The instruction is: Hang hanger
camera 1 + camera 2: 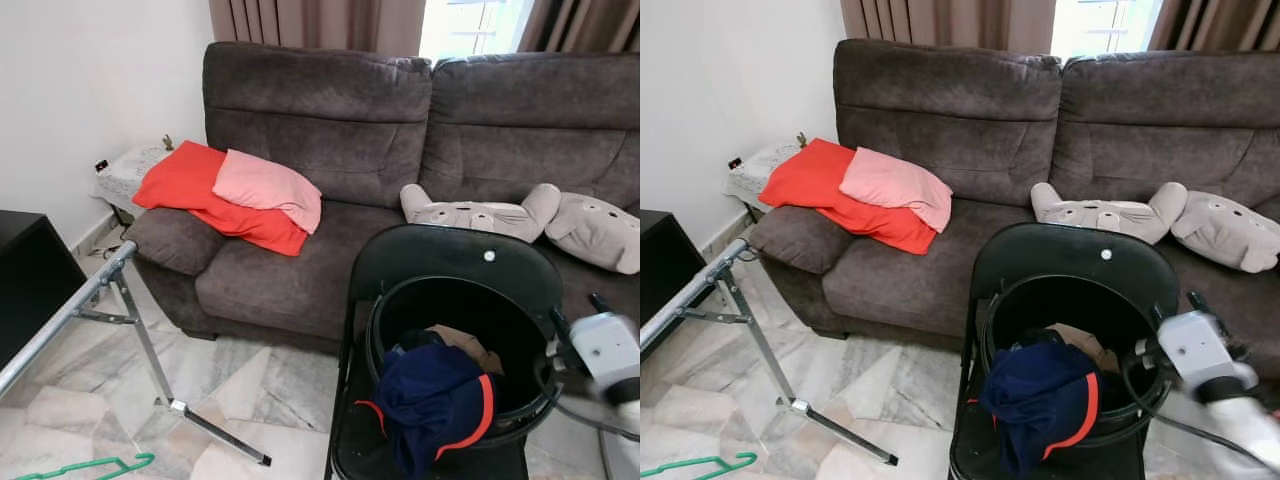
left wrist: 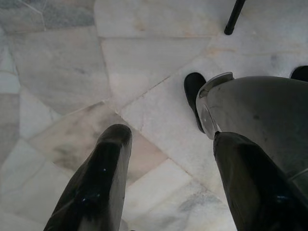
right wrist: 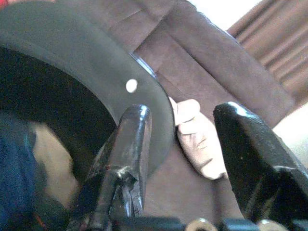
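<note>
Right arm is raised out in front on the robot's right, its silver wrist block blurred, with a black cable looping under it. The right end effector (image 3: 180, 144) has its two long black fingers (image 3: 127, 154) spread wide apart, nothing between them. Left arm just hangs down at the side, pointing at the floor. The left end effector (image 2: 168, 173) is also spread, both black fingers (image 2: 101, 178) well apart and not gripping anything.
</note>
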`<state>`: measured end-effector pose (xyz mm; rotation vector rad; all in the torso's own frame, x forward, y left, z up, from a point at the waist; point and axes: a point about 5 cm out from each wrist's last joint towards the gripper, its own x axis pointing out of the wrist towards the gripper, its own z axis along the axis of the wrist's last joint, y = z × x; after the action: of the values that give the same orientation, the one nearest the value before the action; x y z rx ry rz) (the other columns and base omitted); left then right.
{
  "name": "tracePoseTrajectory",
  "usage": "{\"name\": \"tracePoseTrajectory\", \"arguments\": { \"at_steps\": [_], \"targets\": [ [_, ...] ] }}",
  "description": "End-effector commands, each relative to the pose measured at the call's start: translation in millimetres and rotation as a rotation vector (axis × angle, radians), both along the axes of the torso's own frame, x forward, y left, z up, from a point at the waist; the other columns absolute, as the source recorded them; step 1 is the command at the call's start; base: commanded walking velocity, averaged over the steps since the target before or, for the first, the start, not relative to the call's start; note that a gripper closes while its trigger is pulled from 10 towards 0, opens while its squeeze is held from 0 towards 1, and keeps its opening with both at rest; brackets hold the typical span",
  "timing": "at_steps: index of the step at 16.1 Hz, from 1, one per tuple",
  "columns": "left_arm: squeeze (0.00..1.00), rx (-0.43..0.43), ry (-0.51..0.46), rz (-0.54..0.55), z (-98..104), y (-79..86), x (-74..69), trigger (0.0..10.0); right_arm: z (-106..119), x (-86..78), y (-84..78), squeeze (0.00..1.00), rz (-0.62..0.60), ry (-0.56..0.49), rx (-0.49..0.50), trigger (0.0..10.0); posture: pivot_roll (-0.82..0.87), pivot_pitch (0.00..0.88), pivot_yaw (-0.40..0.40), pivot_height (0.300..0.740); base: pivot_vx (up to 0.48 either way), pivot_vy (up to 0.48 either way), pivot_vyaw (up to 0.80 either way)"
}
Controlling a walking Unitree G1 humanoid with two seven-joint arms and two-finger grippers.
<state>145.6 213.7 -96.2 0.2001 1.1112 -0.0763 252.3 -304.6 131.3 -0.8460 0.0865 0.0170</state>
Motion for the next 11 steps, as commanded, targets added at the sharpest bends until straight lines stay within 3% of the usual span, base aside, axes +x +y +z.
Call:
{"name": "tracePoseTrajectory", "arguments": {
  "at_steps": [1,2,3,4,5,6,11],
  "targets": [
    [0.0,0.003,0.013,-0.007,-0.3,0.8,-1.0,10.0,-14.1,-0.2,9.8,0.21,0.109,0.116,-0.062,10.0,-0.04,0.0,0.035,0.74,0.0,0.0,0.0],
    [0.0,0.001,0.012,-0.01,-0.1,0.7,-0.4,10.0,-21.9,-0.8,13.4,1.0,0.189,0.204,-0.1,10.0,-0.04,0.0,0.037,0.74,0.0,0.0,0.0],
    [0.0,-0.003,0.01,-0.009,0.0,0.6,0.0,10.0,-32.0,-2.4,19.2,1.0,0.286,0.299,-0.143,10.0,-0.04,0.0,0.035,0.74,0.0,0.0,0.0],
    [0.0,-0.009,0.009,-0.006,0.3,0.4,0.6,10.0,-40.5,-3.7,23.5,0.95,0.375,0.379,-0.217,10.0,-0.03,0.0,0.035,0.74,0.0,0.0,0.0],
    [0.0,-0.012,0.009,-0.005,0.3,0.3,0.7,10.0,-42.0,-4.0,24.2,0.95,0.392,0.397,-0.223,10.0,-0.03,0.0,0.035,0.74,0.0,0.0,0.0],
    [0.0,-0.016,0.009,-0.006,0.4,0.0,1.0,10.0,-41.3,-2.2,27.0,0.0,0.43,0.412,-0.187,10.0,-0.03,0.0,0.035,0.74,0.0,0.0,0.0],
    [0.0,-0.016,0.016,-0.003,0.4,0.2,1.2,10.0,-35.6,0.0,14.5,0.0,0.473,0.485,-0.244,10.0,-0.02,0.0,0.04,0.74,0.0,0.0,0.0]
  ]
}}
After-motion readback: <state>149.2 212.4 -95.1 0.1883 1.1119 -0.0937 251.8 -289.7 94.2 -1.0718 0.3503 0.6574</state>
